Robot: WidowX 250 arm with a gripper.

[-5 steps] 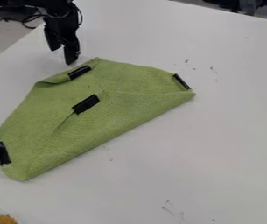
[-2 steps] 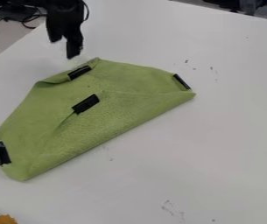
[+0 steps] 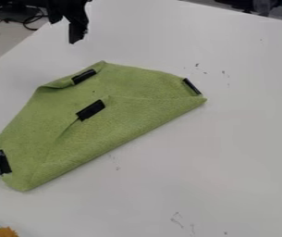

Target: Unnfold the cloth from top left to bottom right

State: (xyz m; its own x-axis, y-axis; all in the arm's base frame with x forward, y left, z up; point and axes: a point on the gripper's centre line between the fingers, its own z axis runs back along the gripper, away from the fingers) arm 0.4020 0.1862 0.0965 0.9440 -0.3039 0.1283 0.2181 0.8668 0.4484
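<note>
The black gripper (image 3: 65, 30) hangs at the upper left, above and behind the cloth and apart from it. Its two fingers are spread, with nothing between them. A green cloth (image 3: 121, 122) lies folded on the table, its long straight fold running from the lower left to the right. Black tape pieces mark it: one near the top edge (image 3: 84, 76), one at the middle (image 3: 90, 110), one at the left end (image 3: 2, 162) and one at the right corner (image 3: 192, 86). The top left corner is folded slightly inward.
The white table (image 3: 229, 152) extends around the cloth, with small dark marks on it. An orange-yellow object (image 3: 6, 232) is at the bottom left corner. Black cables (image 3: 28, 19) lie beyond the table's edge at the upper left.
The gripper has moved up and away from the cloth toward the top edge of the view, its fingers still apart. The cloth has not moved.
</note>
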